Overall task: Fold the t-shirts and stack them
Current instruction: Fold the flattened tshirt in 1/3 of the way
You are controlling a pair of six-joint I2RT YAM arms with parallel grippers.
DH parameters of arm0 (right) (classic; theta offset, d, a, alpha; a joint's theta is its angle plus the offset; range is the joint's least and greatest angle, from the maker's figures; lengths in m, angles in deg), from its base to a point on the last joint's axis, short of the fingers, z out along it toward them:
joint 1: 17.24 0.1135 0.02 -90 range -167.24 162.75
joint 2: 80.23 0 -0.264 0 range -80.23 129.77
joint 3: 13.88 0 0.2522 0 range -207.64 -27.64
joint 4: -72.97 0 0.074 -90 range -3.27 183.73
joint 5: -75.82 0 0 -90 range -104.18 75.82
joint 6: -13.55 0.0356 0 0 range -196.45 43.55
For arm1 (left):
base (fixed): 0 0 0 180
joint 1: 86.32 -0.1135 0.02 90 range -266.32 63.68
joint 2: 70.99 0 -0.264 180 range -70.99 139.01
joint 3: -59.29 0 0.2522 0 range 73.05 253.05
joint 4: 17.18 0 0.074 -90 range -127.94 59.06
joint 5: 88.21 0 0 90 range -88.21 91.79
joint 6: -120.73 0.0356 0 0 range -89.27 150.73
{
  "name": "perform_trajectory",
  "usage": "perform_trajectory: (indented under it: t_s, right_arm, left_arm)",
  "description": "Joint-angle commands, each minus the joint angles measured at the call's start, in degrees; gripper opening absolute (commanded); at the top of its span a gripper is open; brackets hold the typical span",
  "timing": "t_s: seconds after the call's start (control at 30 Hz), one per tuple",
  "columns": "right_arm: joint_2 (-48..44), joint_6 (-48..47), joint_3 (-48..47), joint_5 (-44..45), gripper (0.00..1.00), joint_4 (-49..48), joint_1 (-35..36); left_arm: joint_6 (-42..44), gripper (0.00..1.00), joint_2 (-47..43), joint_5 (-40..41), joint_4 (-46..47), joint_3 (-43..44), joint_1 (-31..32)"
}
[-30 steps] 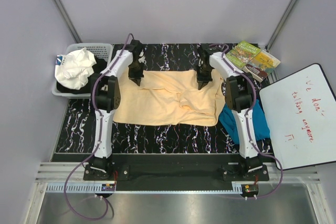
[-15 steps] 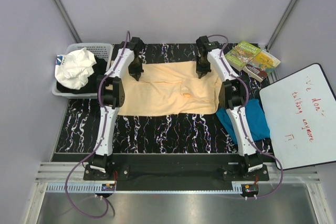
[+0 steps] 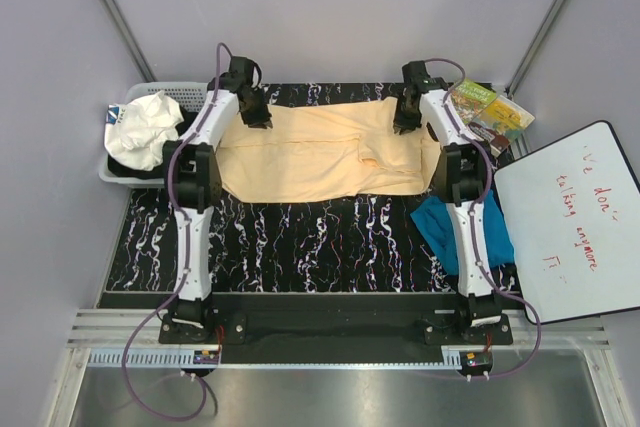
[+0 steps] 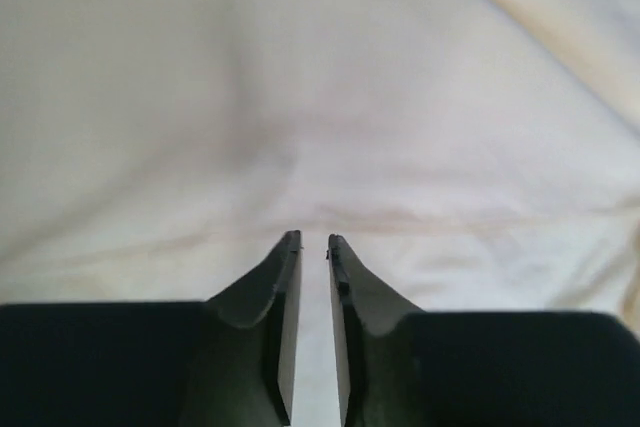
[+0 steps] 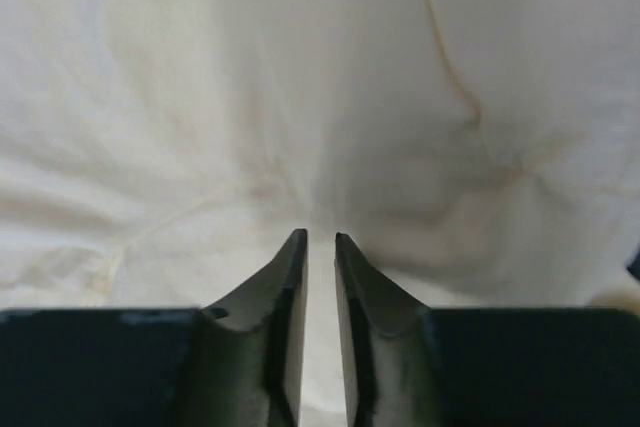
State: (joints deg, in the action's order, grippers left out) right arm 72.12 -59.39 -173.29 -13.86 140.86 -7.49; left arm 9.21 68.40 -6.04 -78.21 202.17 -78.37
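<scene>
The pale peach-yellow t-shirt (image 3: 315, 152) lies spread across the far half of the black marbled table (image 3: 300, 247). My left gripper (image 3: 256, 117) is at its far left corner and my right gripper (image 3: 404, 121) is at its far right corner. Each is slightly open and holds nothing. In the left wrist view the left gripper (image 4: 310, 239) has a narrow, empty slit between its jaws, and peach cloth (image 4: 300, 97) fills the frame. The right wrist view shows the same for the right gripper (image 5: 321, 235) and creased cloth (image 5: 300, 97). The teal-blue t-shirt (image 3: 446, 227) lies crumpled at the right, partly under the right arm.
A white basket (image 3: 192, 93) with a white and dark cloth bundle (image 3: 143, 129) stands at the far left. Books (image 3: 488, 113) lie at the far right corner. A whiteboard (image 3: 570, 217) with red writing rests off the table's right edge.
Both grippers moved toward the far edge, carrying the peach shirt's far edge with them. The shirt is now stretched wider and flatter, and it lies farther back.
</scene>
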Motion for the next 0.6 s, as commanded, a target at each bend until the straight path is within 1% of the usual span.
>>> perform_trajectory:
  t_s: [0.0,0.03,0.07,0.1,0.13,0.17,0.2,0.23,0.27,0.3,0.33,0.4,0.5,0.57]
  right_arm:
    - [-19.96,-3.16,11.49,-3.48,0.30,-2.89,1.05]
    - [-25.65,-3.69,14.48,-3.57,0.36,-2.89,1.40]
    - [-28.49,-4.22,20.86,-3.31,0.38,-2.89,1.93]
    - [-31.30,-5.36,24.06,-2.96,0.40,-2.89,2.37]
    - [-36.46,-5.89,27.31,-1.82,0.41,-2.89,3.76]
    - [-38.95,-6.16,33.61,-1.55,0.41,-2.71,4.30]
    - [-41.32,-6.33,36.72,-1.20,0.41,-2.80,4.83]
    - [-45.44,-6.34,39.71,-1.46,0.42,-2.71,5.96]
    - [-47.31,-5.99,45.22,-1.72,0.41,-2.36,6.41]
    - [-48.98,-5.29,47.88,-2.16,0.42,-2.27,7.02]
    - [-51.87,-4.93,52.96,-3.47,0.41,-2.19,7.81]
    - [-54.34,-3.79,57.64,-4.88,0.41,-2.19,8.78]
    - [-58.04,-2.56,65.03,-3.75,0.40,-2.80,11.50]
    - [-58.57,-1.51,68.99,-2.78,0.40,-3.94,13.08]
  left_arm:
    - [1.22,0.39,-20.98,-5.52,7.28,-10.34,1.99]
    - [1.22,0.60,-22.92,-5.87,7.28,-12.64,1.99]
    - [1.39,0.67,-26.59,-5.96,7.01,-14.93,1.99]
    - [1.65,0.75,-28.19,-5.88,6.92,-19.82,1.99]
    - [1.83,0.83,-29.86,-5.27,6.75,-22.22,1.99]
    - [2.27,0.95,-32.49,-4.30,5.88,-24.59,1.99]
    - [2.53,0.99,-33.74,-3.77,5.52,-29.23,1.90]
    - [2.79,0.99,-34.88,-2.72,5.26,-31.54,1.90]
    - [2.80,0.99,-36.98,-2.36,4.91,-33.82,1.81]
    - [2.71,0.99,-38.04,-2.27,4.90,-38.37,1.55]
    - [2.54,0.99,-39.01,-1.84,4.90,-40.50,1.46]
    - [2.27,0.99,-41.56,-0.78,4.90,-46.29,1.37]
    - [1.92,0.99,-43.68,0.97,4.99,-52.01,1.20]
    - [1.66,0.99,-44.47,0.81,5.34,-54.14,1.20]
